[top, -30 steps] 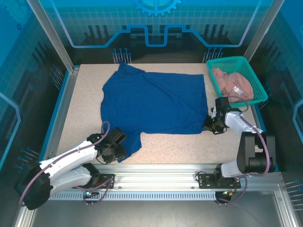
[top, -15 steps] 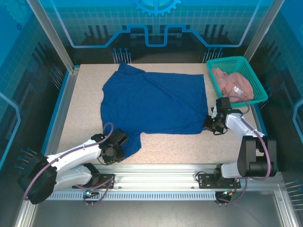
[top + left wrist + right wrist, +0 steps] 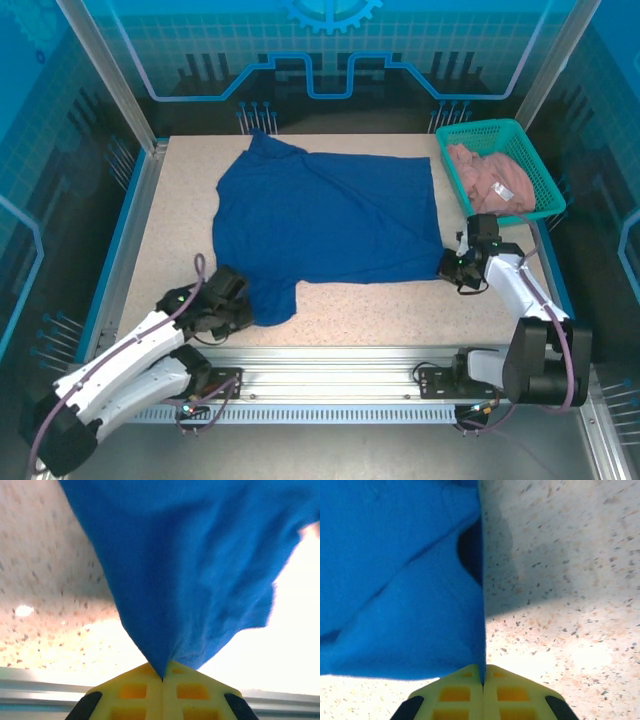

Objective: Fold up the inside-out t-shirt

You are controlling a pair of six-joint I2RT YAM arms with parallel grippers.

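The royal blue inside-out t-shirt [image 3: 325, 215] lies spread flat on the speckled table, one sleeve pointing to the back left. My left gripper [image 3: 240, 305] is shut on its near left sleeve, and in the left wrist view the blue cloth [image 3: 185, 570] runs up from between the closed yellow jaws of that gripper [image 3: 162, 677]. My right gripper [image 3: 452, 267] is shut on the shirt's near right corner. In the right wrist view the cloth [image 3: 405, 595] sits pinched in the closed jaws of the gripper [image 3: 483, 680], lifted a little off the table.
A green basket [image 3: 520, 136] at the back right holds a pinkish-beige garment [image 3: 490, 178], just behind my right arm. Bare table [image 3: 390, 315] lies along the near edge between the two grippers, and a metal rail [image 3: 330, 360] runs in front.
My left gripper has shut on the near sleeve and lifted a little. My right gripper, still shut, has shifted slightly right and up with its corner.
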